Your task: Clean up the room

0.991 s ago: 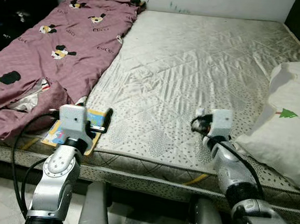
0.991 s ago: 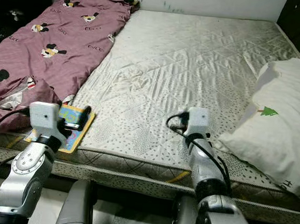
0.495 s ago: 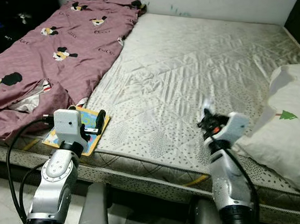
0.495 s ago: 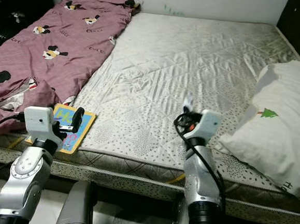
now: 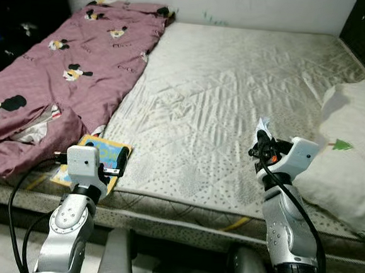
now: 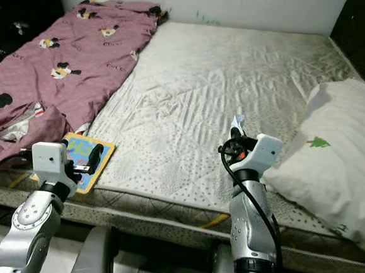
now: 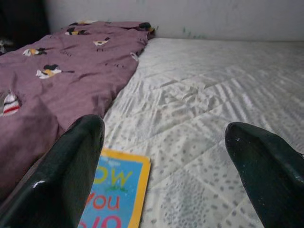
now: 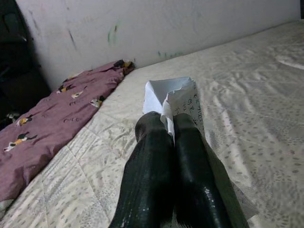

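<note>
My right gripper [image 5: 260,140] is shut on a crumpled white paper scrap [image 8: 176,100], held just above the mattress [image 5: 238,77] next to the white pillow [image 5: 351,156]. The paper [image 5: 262,126] sticks up between the two black fingers [image 8: 156,175]. My left gripper [image 5: 122,159] is open and hovers over a blue and yellow children's book [image 5: 99,154] at the mattress's front left edge. The book [image 7: 114,199] lies flat below and between the left fingers [image 7: 71,171].
A maroon cartoon-print blanket [image 5: 61,70] covers the left side of the bed, bunched near the book. The pillow with a green tree print lies at the right edge. The wall [image 5: 212,0] runs behind the bed. Dark furniture [image 5: 8,15] stands at left.
My right gripper rose and turned, lifting the paper scrap up off the mattress. The left arm drew back slightly toward the bed edge. The camera tilted a little.
</note>
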You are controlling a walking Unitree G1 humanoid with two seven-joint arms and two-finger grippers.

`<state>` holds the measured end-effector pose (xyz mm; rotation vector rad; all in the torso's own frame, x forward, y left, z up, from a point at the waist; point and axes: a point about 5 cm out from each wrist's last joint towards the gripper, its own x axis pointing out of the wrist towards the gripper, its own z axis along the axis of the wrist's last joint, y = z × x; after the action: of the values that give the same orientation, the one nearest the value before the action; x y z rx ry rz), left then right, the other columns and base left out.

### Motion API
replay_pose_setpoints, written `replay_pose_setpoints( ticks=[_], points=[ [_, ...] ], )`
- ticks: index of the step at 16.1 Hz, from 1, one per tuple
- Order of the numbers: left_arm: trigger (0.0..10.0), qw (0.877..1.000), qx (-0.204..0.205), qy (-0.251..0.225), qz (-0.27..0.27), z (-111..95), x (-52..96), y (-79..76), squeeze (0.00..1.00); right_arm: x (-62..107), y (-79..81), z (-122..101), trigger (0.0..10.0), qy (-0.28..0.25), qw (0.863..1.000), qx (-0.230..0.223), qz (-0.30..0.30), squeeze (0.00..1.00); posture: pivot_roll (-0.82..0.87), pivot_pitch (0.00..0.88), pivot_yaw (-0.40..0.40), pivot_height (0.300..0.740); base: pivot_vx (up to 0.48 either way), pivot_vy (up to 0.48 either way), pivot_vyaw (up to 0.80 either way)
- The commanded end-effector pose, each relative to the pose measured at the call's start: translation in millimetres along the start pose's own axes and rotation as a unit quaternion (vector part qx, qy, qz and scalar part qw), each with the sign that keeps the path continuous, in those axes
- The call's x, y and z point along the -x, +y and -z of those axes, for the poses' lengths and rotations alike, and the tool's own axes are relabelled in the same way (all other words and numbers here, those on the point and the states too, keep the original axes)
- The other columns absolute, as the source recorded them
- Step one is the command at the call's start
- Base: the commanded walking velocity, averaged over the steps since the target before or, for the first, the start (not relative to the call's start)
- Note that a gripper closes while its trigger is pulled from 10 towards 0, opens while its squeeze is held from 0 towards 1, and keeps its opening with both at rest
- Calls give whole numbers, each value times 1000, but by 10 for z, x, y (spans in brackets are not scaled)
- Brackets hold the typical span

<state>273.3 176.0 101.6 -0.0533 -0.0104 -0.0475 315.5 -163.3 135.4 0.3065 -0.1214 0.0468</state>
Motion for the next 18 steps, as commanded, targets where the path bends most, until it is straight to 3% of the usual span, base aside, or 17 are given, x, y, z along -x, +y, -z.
replay_pose_setpoints(
  ticks=[1,7,9,18],
  points=[
    [10000,1000,-4,-8,3,-59,6,-3,0,-1,-1,-42,10000,2,1000,5,1,0,38,0,46,645,0,0,0],
    [10000,1000,-9,-7,4,-62,12,2,0,34,7,-42,10000,8,1000,17,3,0,39,0,39,720,0,0,0],
    [10000,999,-38,-11,-31,-77,-6,53,0,10,-2,-65,10000,5,1000,28,6,0,41,0,40,740,0,0,0],
    [10000,999,2,1,-50,-74,-81,52,0,35,-24,32,10000,30,998,47,18,0,37,0,27,740,0,0,0]
  ],
)
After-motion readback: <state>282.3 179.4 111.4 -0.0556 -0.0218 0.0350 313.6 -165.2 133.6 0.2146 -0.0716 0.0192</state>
